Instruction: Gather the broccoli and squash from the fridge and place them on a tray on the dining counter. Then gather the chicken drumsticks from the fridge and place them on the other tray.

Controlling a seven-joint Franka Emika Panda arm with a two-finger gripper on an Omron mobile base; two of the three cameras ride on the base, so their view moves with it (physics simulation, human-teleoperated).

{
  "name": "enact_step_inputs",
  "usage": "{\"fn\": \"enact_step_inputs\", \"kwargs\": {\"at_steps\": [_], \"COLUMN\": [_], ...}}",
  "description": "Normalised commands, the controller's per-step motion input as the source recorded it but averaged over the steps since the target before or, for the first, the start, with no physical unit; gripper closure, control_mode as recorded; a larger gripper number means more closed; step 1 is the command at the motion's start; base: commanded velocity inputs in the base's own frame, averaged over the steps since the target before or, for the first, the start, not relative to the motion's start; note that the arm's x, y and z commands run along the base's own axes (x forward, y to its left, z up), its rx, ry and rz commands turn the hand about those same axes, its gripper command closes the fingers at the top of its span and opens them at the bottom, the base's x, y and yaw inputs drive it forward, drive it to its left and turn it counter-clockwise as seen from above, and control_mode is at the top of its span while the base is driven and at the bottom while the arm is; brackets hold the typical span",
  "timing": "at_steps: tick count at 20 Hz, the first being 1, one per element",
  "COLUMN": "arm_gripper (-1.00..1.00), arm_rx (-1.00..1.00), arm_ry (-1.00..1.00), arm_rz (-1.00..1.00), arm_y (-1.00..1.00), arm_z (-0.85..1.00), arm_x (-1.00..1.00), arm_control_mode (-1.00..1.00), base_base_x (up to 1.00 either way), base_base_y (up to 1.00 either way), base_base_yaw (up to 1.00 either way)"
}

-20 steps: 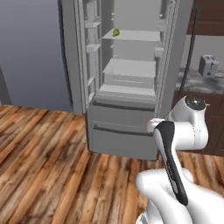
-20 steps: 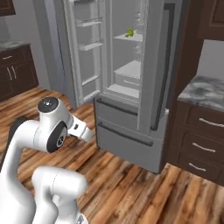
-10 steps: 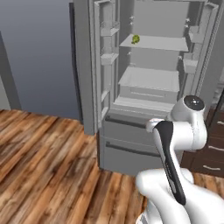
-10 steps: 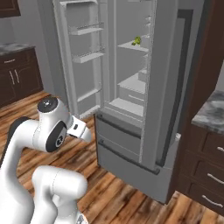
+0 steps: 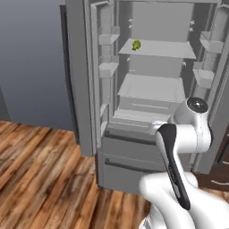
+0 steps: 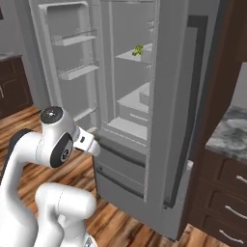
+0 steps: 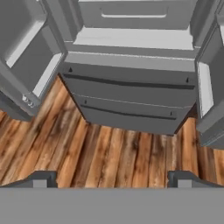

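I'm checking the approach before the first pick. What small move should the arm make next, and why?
Probably raise the open, empty gripper from its low pose, where it faces the fridge drawers, toward the upper shelf. The doors stand open and the broccoli sits alone on that shelf, well above the hand.

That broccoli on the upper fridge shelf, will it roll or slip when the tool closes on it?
The broccoli looks small and lumpy, so it probably won't roll far, though its uneven surface may shift between the pads. It sits alone on a flat shelf, so a nudge could slide it. It likely weighs little.
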Motion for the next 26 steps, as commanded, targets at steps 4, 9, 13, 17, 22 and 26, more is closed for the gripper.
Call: {"fn": "enact_step_inputs", "kwargs": {"at_steps": [4, 9, 13, 17, 22, 26], "arm_gripper": [-1.00, -1.00, -1.00, -1.00, -1.00, -1.00], "arm_rx": [0.00, 0.00, 0.00, 0.00, 0.00, 0.00], "arm_ry": [0.00, 0.00, 0.00, 0.00, 0.00, 0.00], "arm_rz": [0.00, 0.00, 0.00, 0.00, 0.00, 0.00], "arm_y": [0.00, 0.00, 0.00, 0.00, 0.00, 0.00], "arm_z": [0.00, 0.00, 0.00, 0.00, 0.00, 0.00], "arm_x": [0.00, 0.00, 0.00, 0.00, 0.00, 0.00], "arm_control_mode": [1.00, 1.00, 1.00, 1.00, 1.00, 1.00], "base_base_x": [0.25, 0.61, 0.60, 0.37, 0.54, 0.46], "base_base_y": [0.13, 0.11, 0.25, 0.51, 0.18, -0.06], "base_base_yaw": [-0.19, -0.19, -0.29, -0.39, -0.29, -0.12]}}
